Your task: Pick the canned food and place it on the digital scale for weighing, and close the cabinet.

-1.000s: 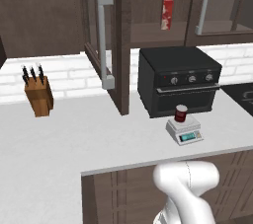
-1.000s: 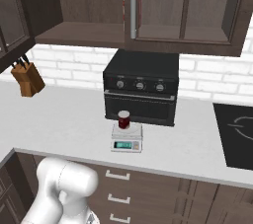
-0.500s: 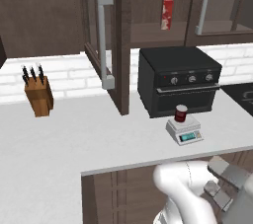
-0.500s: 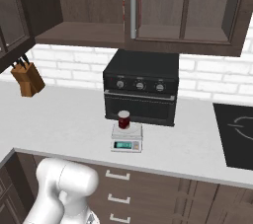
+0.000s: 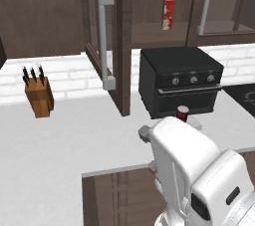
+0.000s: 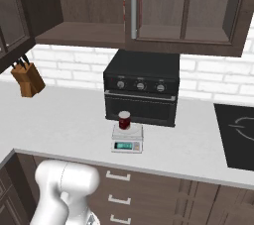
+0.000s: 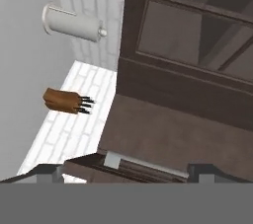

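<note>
Dark-red and short, the canned food [image 6: 124,119] already stands upright on the flat top of the digital scale [image 6: 127,139], whose lit display faces out from the bench [image 6: 64,125] just in front of the black oven [image 6: 141,90]; that placement suits a weighing, so the first half of the task looks done. What remains is the cabinet [image 5: 112,46]: its glass-panelled door stands swung out over the bench, its light-grey bar handle [image 5: 105,38] edge-on toward the robot, with a tall red-and-white box [image 5: 168,13] showing on the shelf behind. The hand is empty, its two dark fingertips [image 7: 48,169] set well apart at the bottom corners of the hand view, and it is rolled on its side, so the brick wall and the knife block [image 7: 64,100] lie sideways, off to one side and well beyond it. Straight ahead of the hand and fairly close is brown cabinet wood, with a light-grey bar, probably a handle, low between the fingertips. My reading is that the hand is raised and turned this way to face the open door and push it closed.
</note>
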{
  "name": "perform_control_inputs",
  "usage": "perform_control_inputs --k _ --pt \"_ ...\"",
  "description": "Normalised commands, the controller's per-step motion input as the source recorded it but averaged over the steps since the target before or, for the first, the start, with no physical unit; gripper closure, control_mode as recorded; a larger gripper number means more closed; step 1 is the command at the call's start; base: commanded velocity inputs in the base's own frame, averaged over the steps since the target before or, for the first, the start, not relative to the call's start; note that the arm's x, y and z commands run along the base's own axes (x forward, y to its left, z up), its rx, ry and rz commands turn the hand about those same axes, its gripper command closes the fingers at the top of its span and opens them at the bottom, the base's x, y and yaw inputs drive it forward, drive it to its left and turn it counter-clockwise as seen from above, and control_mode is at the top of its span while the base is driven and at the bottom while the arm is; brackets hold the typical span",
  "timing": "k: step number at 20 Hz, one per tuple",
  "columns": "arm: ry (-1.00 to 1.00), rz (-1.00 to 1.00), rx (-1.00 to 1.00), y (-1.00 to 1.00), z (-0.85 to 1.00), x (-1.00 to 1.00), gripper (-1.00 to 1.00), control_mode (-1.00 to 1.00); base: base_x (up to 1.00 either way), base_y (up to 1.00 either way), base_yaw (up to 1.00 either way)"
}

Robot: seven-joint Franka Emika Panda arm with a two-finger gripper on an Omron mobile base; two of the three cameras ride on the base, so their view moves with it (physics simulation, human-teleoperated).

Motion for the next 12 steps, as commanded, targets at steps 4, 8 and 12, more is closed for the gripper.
perform_control_inputs --k 4,8,12 --pt "-0.11 -0.08 0.06 0.19 -0.29 0.85 -1.0 -1.0 0.0 0.0 0.0" --pt "-0.13 -0.24 0.08 0.52 -0.44 0.66 -1.0 -1.0 0.0 0.0 0.0" --pt "-0.1 -0.47 0.09 0.8 -0.51 0.33 -1.0 -1.0 0.0 0.0 0.0"
